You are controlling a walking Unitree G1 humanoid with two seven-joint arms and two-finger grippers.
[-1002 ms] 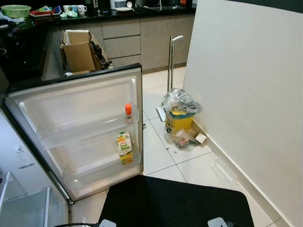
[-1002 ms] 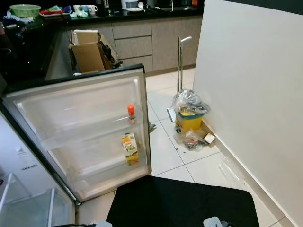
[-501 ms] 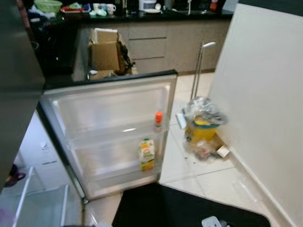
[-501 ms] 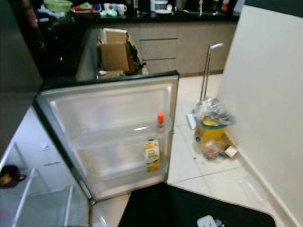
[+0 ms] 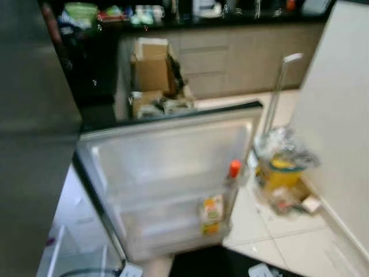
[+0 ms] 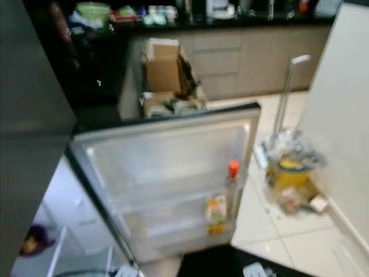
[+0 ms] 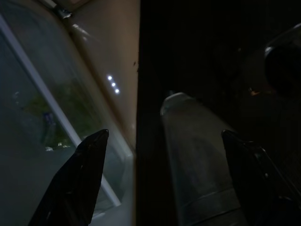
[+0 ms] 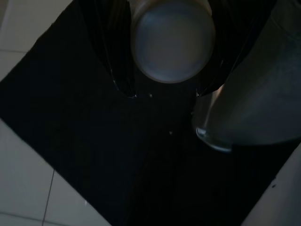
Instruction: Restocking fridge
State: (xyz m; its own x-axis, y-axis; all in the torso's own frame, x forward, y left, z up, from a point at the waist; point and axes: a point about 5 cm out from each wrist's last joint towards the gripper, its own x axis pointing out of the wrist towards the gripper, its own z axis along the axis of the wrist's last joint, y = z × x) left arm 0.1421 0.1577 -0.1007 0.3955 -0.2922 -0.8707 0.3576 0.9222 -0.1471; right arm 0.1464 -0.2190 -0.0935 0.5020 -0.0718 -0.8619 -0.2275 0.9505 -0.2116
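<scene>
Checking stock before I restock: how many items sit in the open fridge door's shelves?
2: an orange-capped bottle on the upper shelf, a juice carton on the lower one. Blur may hide others.

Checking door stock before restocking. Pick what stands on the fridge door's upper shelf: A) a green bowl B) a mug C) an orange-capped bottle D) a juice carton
C: the orange-capped bottle stands on the door's upper shelf, near its outer edge; the juice carton sits on the shelf below.
</scene>
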